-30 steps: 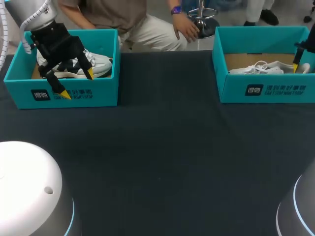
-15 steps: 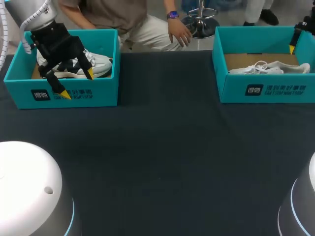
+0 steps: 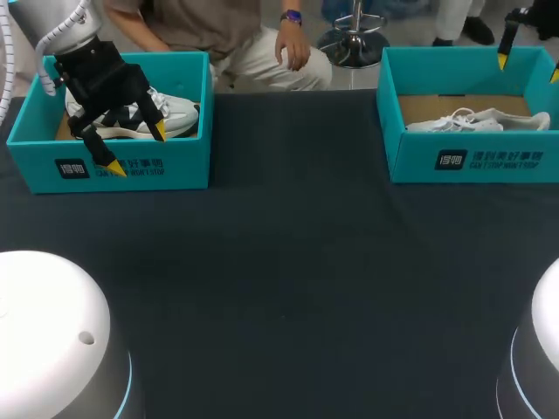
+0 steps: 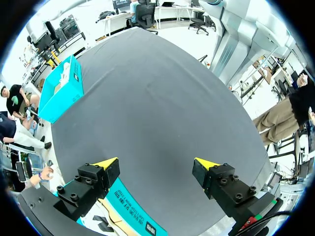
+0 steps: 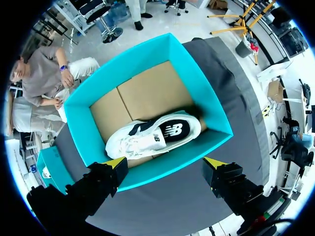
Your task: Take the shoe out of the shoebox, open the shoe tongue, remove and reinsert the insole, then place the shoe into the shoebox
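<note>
Two teal shoeboxes on a dark table, a shoe in each, both my grippers spread.

The table [image 3: 288, 262] is covered in plain dark grey cloth from near edge to far edge. At its far left stands the left shoebox [image 3: 188, 161] with a white and dark shoe [image 3: 175, 113] lying inside. My left gripper [image 3: 137, 149] hangs over that box's near wall, fingers wide apart, looking out across the cloth. At the far right stands the right shoebox [image 3: 515, 161]. Its shoe [image 5: 152, 135], white with a dark side panel, stands upright on the brown cardboard floor. My right gripper [image 5: 165, 163] hovers above this box near its far right corner, fingers spread, well apart from the shoe.
</note>
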You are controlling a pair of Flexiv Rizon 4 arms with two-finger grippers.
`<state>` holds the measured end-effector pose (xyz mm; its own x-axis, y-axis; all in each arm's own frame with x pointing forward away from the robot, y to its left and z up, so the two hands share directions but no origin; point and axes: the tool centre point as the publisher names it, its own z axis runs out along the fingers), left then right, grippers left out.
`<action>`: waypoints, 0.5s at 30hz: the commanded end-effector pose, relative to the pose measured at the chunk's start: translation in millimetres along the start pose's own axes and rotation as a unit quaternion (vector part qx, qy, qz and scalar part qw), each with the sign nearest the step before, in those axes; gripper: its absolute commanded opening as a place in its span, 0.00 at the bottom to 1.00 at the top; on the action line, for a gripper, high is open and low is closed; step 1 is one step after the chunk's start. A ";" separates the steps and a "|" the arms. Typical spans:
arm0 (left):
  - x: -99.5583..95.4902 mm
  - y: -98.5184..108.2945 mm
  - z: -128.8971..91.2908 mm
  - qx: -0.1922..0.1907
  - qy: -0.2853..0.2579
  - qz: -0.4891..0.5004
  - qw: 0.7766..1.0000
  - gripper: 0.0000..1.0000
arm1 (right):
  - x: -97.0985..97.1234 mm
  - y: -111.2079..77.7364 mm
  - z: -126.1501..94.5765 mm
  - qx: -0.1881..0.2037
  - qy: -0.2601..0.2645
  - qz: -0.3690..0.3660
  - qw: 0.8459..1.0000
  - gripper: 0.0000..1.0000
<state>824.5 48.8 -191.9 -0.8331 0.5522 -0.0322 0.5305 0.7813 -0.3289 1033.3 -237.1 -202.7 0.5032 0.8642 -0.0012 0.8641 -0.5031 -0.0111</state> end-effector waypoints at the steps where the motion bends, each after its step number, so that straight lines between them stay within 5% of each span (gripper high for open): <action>1: -0.5 0.3 -0.1 -0.001 0.001 0.000 1.000 1.00 | 9.8 -14.6 -3.9 -0.039 -0.002 0.001 0.999 1.00; 15: -0.5 0.3 -0.1 -0.001 0.001 0.000 1.000 1.00 | 24.5 -30.4 -3.9 -0.042 -0.014 0.018 0.999 1.00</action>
<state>824.6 48.8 -191.8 -0.8331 0.5521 -0.0322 0.5305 0.7813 -0.3289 1022.9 -200.6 -198.6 0.5332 0.8454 -0.0313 0.8453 -0.5309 0.0599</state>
